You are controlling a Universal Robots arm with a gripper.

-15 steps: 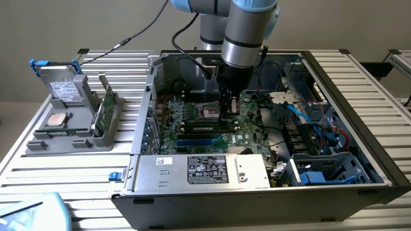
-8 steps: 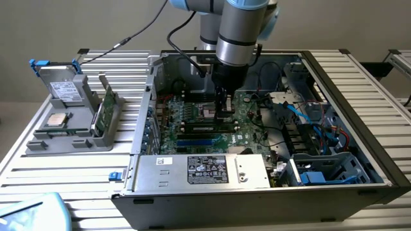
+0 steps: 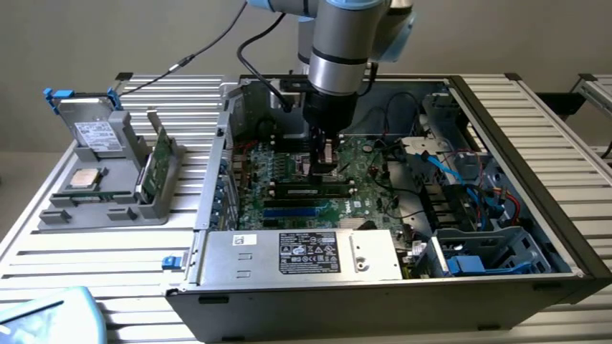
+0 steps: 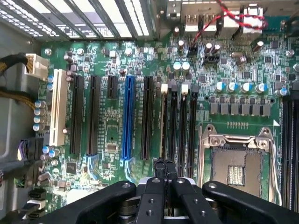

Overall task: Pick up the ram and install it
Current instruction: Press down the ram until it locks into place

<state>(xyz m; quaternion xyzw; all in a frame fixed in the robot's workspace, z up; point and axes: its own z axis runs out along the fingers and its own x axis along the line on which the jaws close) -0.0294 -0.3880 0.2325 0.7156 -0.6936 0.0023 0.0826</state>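
Vertically, shut tool [image 3: 325, 170] over motherboard [image 3: 287, 168]

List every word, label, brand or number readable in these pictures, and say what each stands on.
DELL: on the motherboard.
Black label on the power supply: print too small.
White sticker beside it: blurred.
Label on the drive in the grey holder: blurred.
Other white markings on the motherboard: too small.

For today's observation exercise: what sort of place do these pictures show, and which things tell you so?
Probably a robotics test bench for computer assembly: an open black desktop computer case with a green motherboard, a grey parts holder on a slatted aluminium table, and a shut black gripper.
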